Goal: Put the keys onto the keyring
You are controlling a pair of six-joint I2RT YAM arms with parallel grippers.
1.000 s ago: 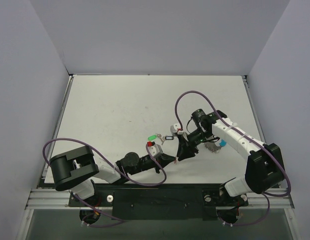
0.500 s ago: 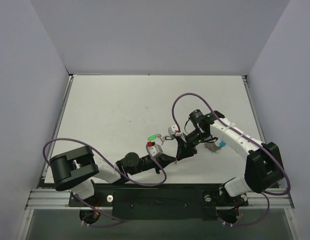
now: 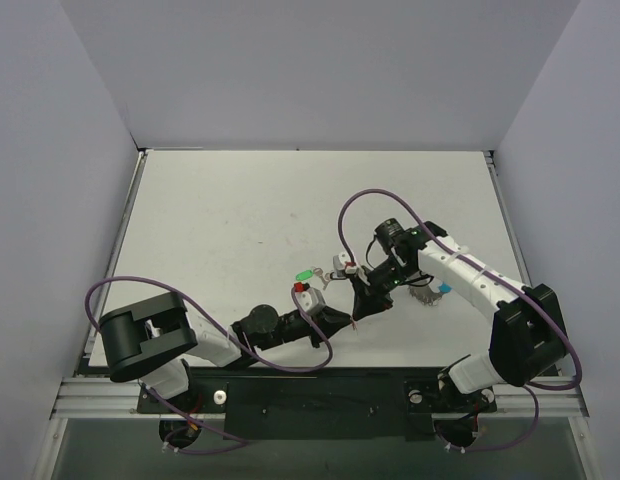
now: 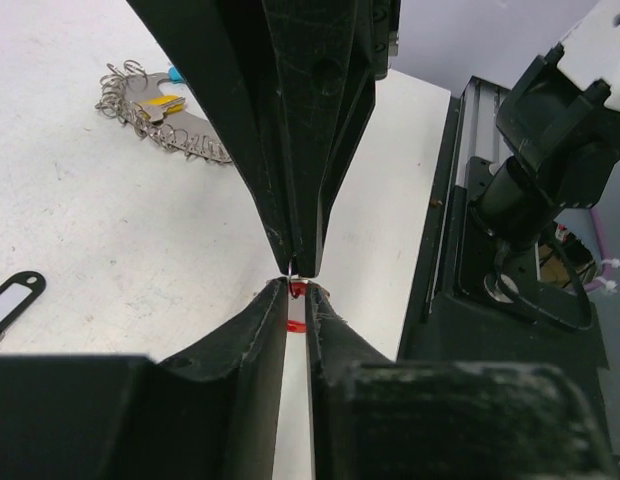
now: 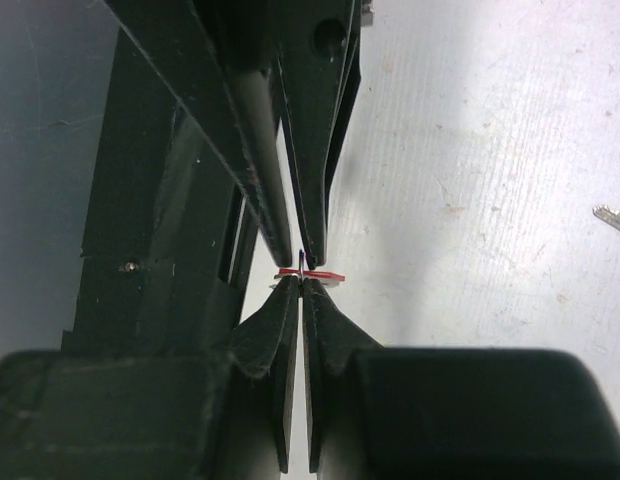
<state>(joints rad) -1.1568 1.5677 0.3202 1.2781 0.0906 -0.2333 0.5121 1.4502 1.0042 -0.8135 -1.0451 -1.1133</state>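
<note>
The red plastic key tag [image 4: 295,297] hangs just below the slightly open left fingers [image 4: 260,340], tip to tip with the right fingers [image 4: 290,150], which are pressed together on its small metal ring [image 4: 293,268]. The silvery chain keyring with light-blue tag [image 4: 160,108] is seen lying apart on the white counter [image 4: 90,240].

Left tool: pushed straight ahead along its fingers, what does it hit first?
The right tool, tip to tip with the left tool; only the red-tagged key's ring sits between them. No free travel, as far as the wrist views show.
</note>
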